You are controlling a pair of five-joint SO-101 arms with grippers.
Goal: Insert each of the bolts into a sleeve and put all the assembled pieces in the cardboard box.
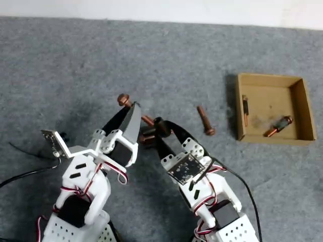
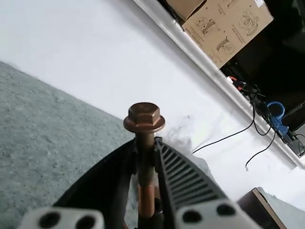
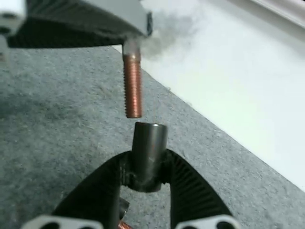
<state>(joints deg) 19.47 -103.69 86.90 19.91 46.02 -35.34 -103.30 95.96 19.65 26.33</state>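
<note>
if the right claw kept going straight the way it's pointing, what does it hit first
Most likely the threaded tip of the bolt in the left claw: it hangs just ahead of the sleeve the right claw grips, slightly off its axis; depth is unclear.

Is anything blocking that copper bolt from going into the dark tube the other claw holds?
Nothing visible does. The bolt in the left gripper hangs with its threaded tip close to the open mouth of the sleeve in the right gripper.
</note>
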